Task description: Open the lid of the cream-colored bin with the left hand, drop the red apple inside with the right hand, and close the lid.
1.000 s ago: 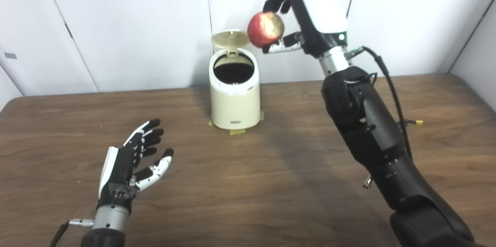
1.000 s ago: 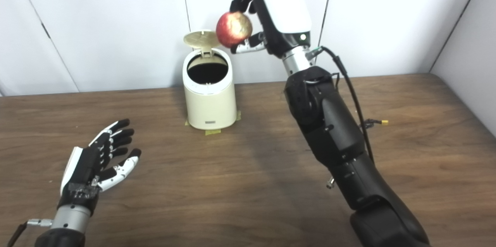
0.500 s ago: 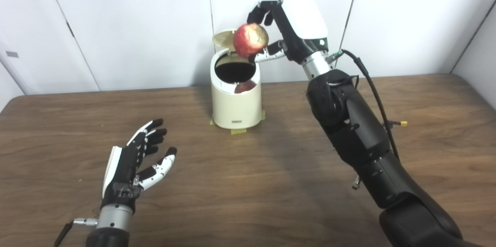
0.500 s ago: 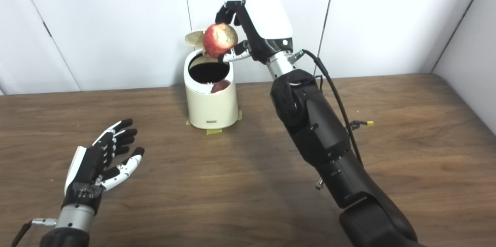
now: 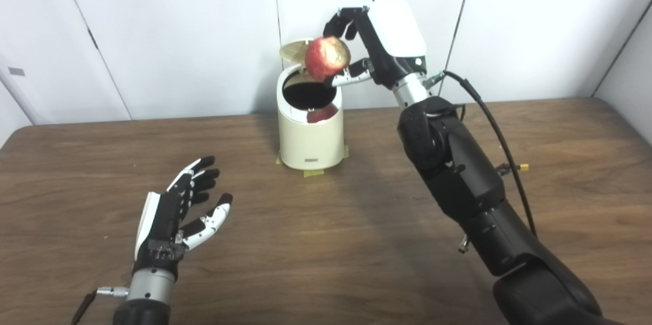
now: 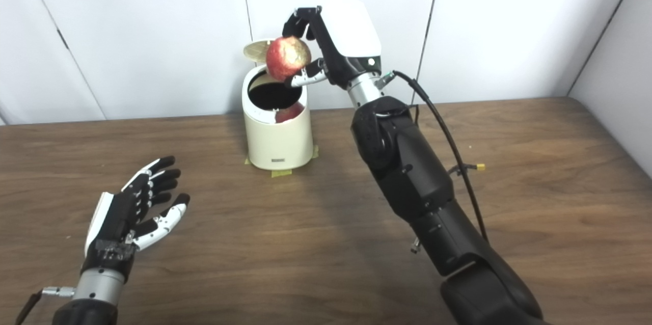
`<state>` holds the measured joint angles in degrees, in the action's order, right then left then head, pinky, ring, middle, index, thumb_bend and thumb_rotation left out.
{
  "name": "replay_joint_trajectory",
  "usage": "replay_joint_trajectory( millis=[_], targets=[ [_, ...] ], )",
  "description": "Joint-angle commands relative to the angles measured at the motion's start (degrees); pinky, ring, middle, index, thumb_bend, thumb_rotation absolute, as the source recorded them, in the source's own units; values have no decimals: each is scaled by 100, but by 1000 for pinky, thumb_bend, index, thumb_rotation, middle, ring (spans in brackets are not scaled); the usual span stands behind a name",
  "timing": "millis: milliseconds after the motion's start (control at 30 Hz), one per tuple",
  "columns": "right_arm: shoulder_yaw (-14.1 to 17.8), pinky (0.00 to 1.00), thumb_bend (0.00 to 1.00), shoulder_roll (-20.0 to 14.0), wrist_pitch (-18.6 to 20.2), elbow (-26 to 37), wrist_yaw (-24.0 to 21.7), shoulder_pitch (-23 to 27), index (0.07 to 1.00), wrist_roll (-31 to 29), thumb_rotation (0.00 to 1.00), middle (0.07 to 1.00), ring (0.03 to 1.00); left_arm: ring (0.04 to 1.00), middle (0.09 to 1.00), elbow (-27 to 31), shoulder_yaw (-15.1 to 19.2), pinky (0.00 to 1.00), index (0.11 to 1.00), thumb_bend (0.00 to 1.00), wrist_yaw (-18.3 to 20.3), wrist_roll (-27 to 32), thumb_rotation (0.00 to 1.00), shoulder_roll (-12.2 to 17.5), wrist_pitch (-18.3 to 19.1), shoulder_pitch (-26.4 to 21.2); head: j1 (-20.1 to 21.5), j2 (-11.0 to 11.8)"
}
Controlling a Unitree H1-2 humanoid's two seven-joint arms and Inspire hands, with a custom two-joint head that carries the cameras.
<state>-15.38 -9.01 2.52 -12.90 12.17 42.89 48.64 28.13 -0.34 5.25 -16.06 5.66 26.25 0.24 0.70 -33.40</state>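
Left eye view: bin (image 5: 309,134) label unreadable; wood table (image 5: 356,243), white walls; right hand (image 5: 374,42) clamps apple (image 5: 327,57), left hand (image 5: 175,215) fingers apart.

A round cream-colored plastic bin (image 5: 309,131) stands on the brown wooden table (image 5: 326,243) at upper centre, its round lid (image 5: 291,51) tipped up behind the dark opening. Just above that opening, the right hand (image 5: 364,45) clasps a red apple (image 5: 327,58), whose reflection shows on the bin's inner rim. At lower left, the left hand (image 5: 175,213) lies empty, fingers spread.
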Motion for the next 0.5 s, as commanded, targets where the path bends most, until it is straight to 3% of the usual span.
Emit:
replay_joint_trajectory(
  millis=[0,133,467],
  targets=[
    [45,854,521,13,-94,53,155,287,500,-58,0,458,474,821,824,103,31,788,878,375,-84,35,41,9,-169,-198,2,-9],
    [54,804,520,67,-29,-76,200,273,505,-65,0,454,469,825,830,124,13,793,881,372,-73,15,35,24,-128,-199,8,-14],
    [50,875,518,134,56,-414,299,338,505,-50,0,451,497,818,823,129,-38,789,875,381,-79,-45,47,13,-96,-231,16,-38]
  ],
)
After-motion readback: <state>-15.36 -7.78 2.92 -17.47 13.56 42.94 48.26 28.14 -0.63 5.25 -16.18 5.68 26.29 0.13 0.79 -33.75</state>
